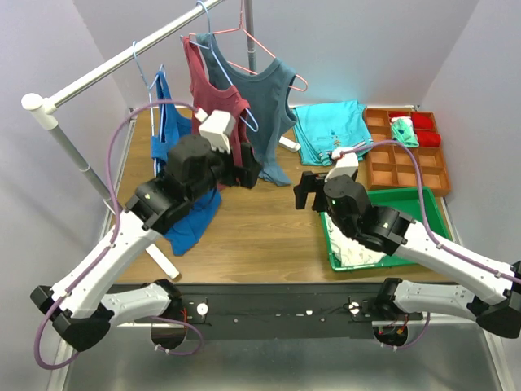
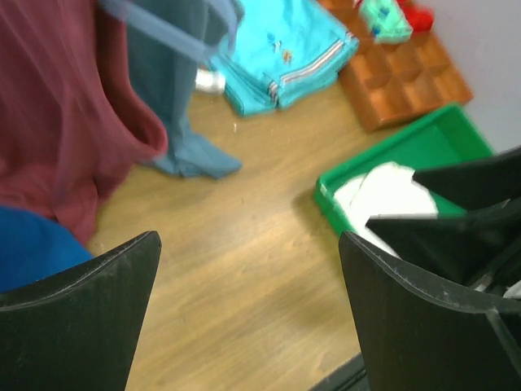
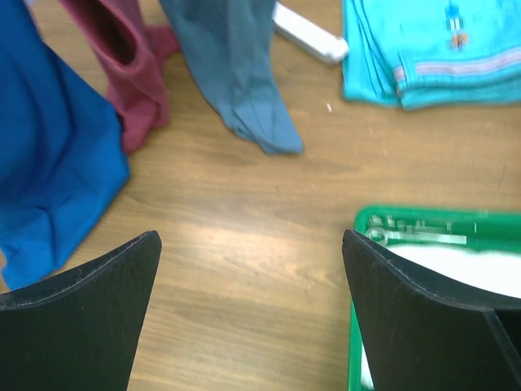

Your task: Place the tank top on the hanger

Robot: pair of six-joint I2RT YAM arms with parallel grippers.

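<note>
The tank top is bright royal-blue and sleeveless, its fabric limp and creased. It hangs at the upper left of the top view from the hanger, a thin light-blue wire whose hook sits over the rail. Its lower part falls to the table, and the left arm covers its middle. The left claw stands just right of it, in front of the maroon top, jaws wide apart and holding nothing. In the left wrist view the blue cloth shows only at the lower left, beside the left finger and not between the two. The right claw, also spread and empty, hangs over bare wood near the green tray, at centre right, apart from the tank top, which fills the left edge of its view.
</note>
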